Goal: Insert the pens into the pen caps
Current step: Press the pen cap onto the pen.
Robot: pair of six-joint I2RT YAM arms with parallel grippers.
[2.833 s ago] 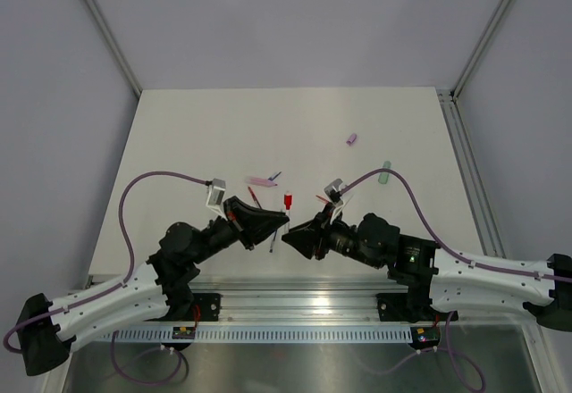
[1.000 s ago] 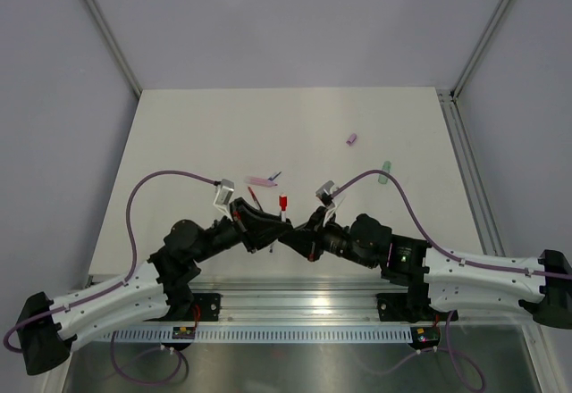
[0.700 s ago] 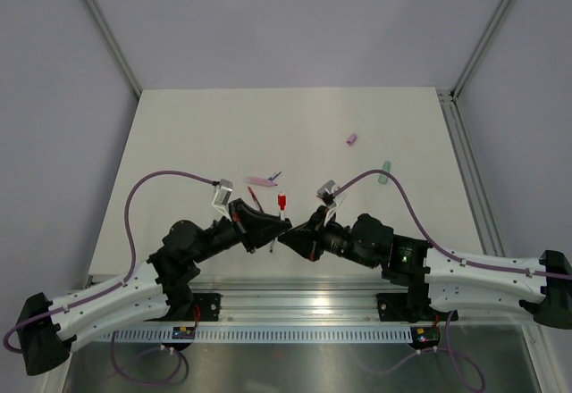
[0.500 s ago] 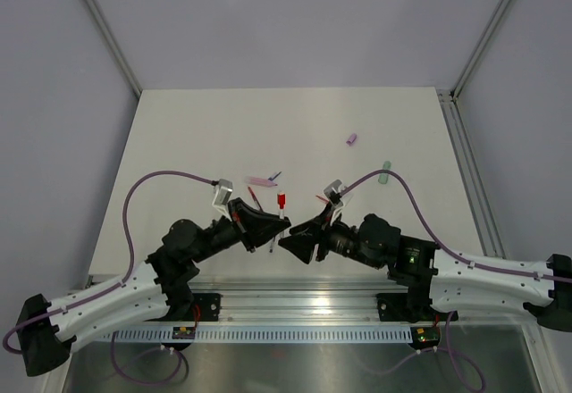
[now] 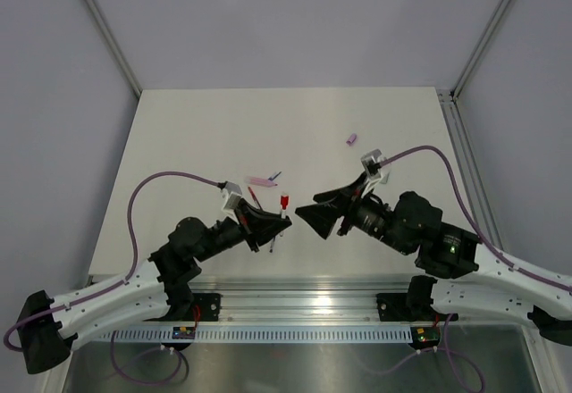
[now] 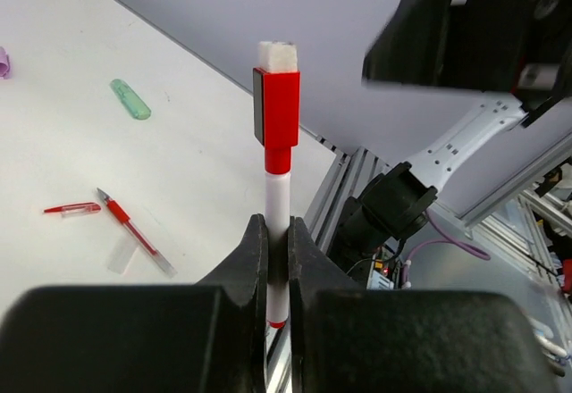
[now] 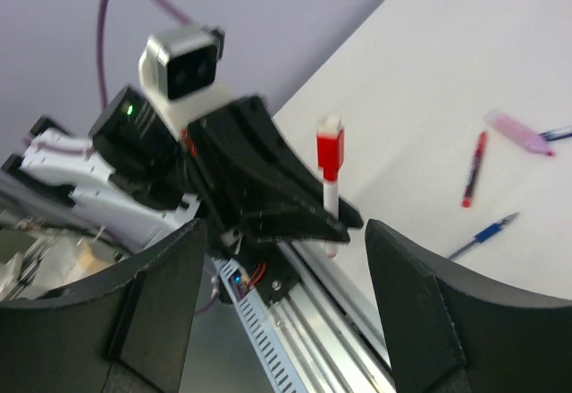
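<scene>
My left gripper [image 6: 276, 232] is shut on the white barrel of a pen [image 6: 275, 121] that stands upright, with a red cap seated on its top end. In the top view this capped pen [image 5: 284, 201] sticks up from the left gripper [image 5: 277, 222]. The right gripper [image 5: 313, 214] is open and empty, a short way right of the pen and not touching it. In the right wrist view the right gripper [image 7: 286, 228] has its jaws spread wide, and the capped pen [image 7: 329, 165] stands beyond them.
Loose on the table are a red pen [image 5: 255, 196], a thick pink pen [image 5: 261, 180] beside a blue one [image 5: 274, 176], and a lilac cap [image 5: 352, 138]. The left wrist view shows a green pen [image 6: 130, 99], a thin red pen [image 6: 134, 241] and a red cap [image 6: 71, 207].
The right gripper has opened wide and drawn back to the right, away from the pen. The left gripper has closed tight on the barrel and has hardly moved.
</scene>
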